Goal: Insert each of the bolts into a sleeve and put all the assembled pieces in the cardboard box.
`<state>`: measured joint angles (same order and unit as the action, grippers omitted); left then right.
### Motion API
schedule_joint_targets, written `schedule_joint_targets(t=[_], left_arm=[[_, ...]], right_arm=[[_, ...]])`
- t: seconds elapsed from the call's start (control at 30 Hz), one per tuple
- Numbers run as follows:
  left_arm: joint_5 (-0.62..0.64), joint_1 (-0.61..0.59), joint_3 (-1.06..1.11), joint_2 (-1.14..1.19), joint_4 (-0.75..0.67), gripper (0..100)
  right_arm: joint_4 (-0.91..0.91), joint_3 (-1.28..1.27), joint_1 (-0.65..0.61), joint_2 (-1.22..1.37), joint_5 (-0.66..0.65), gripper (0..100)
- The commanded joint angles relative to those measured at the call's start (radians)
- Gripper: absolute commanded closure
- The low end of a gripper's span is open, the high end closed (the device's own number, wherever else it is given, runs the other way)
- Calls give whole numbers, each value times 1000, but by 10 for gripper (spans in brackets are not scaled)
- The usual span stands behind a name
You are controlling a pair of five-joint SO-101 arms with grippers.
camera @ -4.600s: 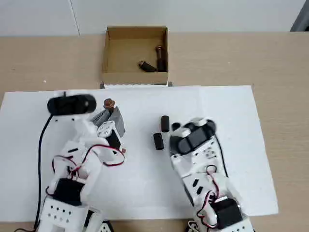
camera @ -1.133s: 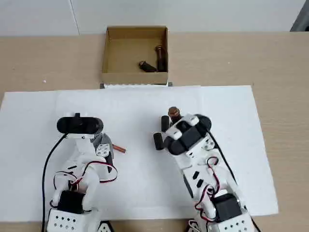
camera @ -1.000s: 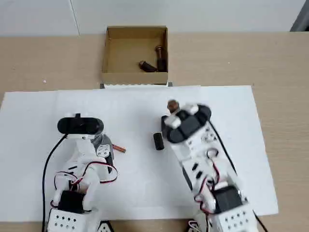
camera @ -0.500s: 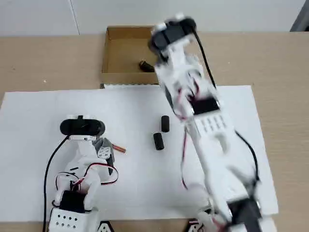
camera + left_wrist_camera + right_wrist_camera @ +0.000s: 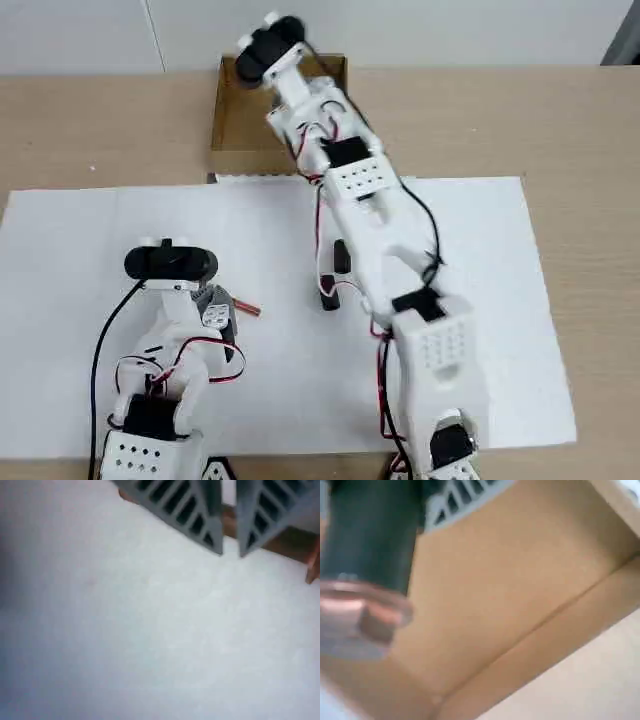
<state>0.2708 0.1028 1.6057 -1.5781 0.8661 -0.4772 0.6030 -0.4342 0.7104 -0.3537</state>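
Note:
My right gripper (image 5: 395, 515) is shut on a black sleeve (image 5: 370, 535) with a copper bolt head (image 5: 365, 615) sticking out of its end. It hangs inside the cardboard box (image 5: 510, 605). In the high view the right arm (image 5: 330, 150) stretches over the box (image 5: 235, 110) and hides what lies in it. Two black sleeves (image 5: 342, 258) (image 5: 326, 293) lie on the white paper, partly behind that arm. My left gripper (image 5: 231, 551) hovers low at the near left with its fingers almost together, holding nothing. A copper bolt (image 5: 287, 542) lies on the paper under them, and its tip (image 5: 247, 309) pokes out beside the arm.
White paper (image 5: 90, 230) covers the near half of the wooden table (image 5: 520, 120). The left arm's black camera (image 5: 168, 264) sits above its gripper. Bare table lies left of the box and at the far right.
The right arm lifted the sleeve with the bolt off the middle of the paper and swung it away over the cardboard box. The left arm let go of its bolt and moved down to another one on the paper.

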Motion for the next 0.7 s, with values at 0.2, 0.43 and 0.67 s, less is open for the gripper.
schedule_joint_targets(t=[0.2,0.43,0.67], left_arm=[[5,-9,-2,-8,-6,994],[5,-6,-2,-8,-6,994],[5,-6,-2,-8,-6,994]], right_arm=[[18,339,-35,248,-92,887],[-110,414,-44,274,-87,841],[-122,443,-44,265,-87,888]])
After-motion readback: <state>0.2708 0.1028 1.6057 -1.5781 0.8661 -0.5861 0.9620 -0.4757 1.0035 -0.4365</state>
